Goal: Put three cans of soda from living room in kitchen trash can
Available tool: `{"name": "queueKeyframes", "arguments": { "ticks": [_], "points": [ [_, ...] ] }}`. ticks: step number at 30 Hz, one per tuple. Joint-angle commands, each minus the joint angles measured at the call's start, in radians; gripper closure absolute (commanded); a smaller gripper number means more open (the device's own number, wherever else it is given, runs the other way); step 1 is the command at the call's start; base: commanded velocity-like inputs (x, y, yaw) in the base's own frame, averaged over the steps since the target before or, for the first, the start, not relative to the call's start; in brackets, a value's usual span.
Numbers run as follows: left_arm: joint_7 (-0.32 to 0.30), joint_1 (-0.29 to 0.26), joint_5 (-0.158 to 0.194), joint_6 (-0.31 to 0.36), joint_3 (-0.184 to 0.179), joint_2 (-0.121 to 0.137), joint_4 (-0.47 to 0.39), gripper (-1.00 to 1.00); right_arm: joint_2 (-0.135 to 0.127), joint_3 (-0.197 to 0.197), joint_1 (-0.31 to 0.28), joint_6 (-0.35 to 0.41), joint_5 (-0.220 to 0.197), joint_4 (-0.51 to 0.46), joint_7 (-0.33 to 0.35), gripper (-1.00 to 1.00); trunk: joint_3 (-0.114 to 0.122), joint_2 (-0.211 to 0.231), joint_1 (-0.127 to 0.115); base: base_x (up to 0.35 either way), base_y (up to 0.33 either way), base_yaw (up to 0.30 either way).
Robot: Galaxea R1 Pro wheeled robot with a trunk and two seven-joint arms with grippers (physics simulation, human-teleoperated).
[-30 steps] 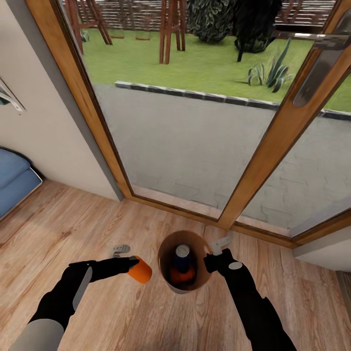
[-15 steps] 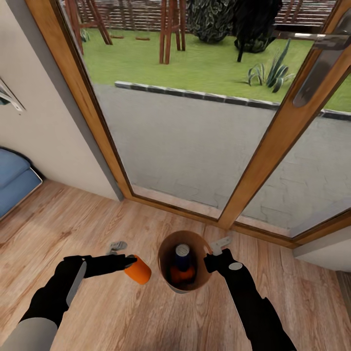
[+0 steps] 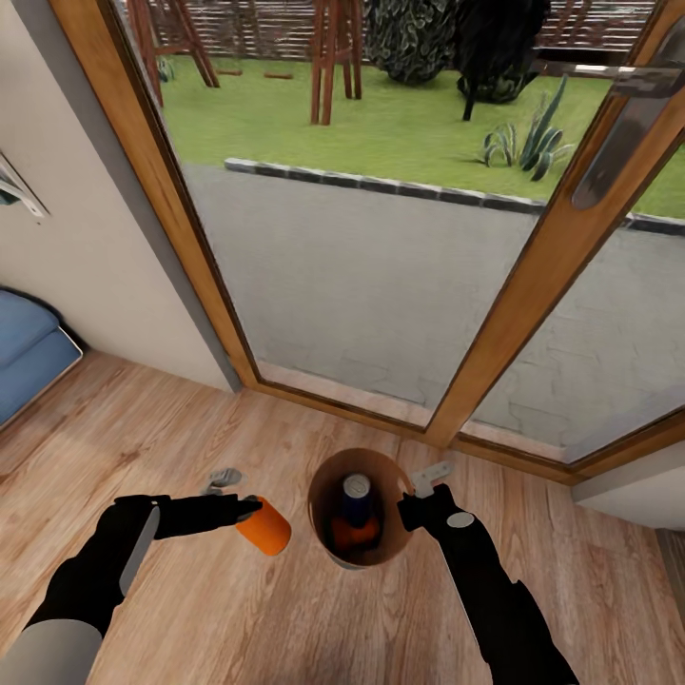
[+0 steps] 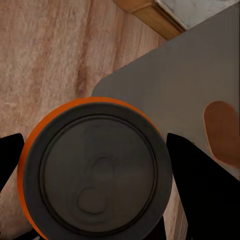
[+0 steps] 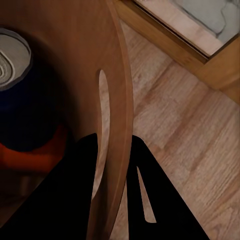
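Left claw point(image 3: 249, 507) gripping orange can point(image 3: 264, 526), beside bin point(image 3: 328, 476)

Wood plank floor point(image 3: 238, 609) — wood-framed glass doors point(image 3: 533, 285), blue sofa point(image 3: 29, 352) beside.

Soda cans: three in all.
Orange cans: two, one point(image 3: 264, 526) outside the bin, one point(image 3: 354, 538) inside it.
Dark blue cans: one point(image 3: 356, 501), inside the bin.
Bins: one point(image 3: 328, 476), round and brown inside.
Robot arms: two, black.
Tools: two, left tool point(image 3: 249, 510) and right tool point(image 3: 415, 499).
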Motion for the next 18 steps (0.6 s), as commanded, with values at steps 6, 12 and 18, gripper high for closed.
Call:
{"name": "queueKeyframes", "arguments": {
  "ticks": [6,12,18],
  "points": [
    [-0.138,0.000,-0.003,0.041,0.000,0.039,-0.037,1.00,0.000,-0.002,0.000,-0.021,-0.014,0.036,0.004,1.00,0.000,0.000,0.000,0.000,0.000,0.000],
    [-0.181,0.000,-0.002,0.044,0.000,0.061,-0.042,1.00,-0.010,-0.002,0.000,-0.044,-0.014,0.048,0.004,1.00,0.000,0.000,0.000,0.000,0.000,0.000],
    [-0.232,0.000,-0.001,0.044,0.000,0.070,-0.047,1.00,-0.033,-0.003,0.000,-0.053,-0.016,0.060,0.002,1.00,0.000,0.000,0.000,0.000,0.000,0.000]
  ]
}}
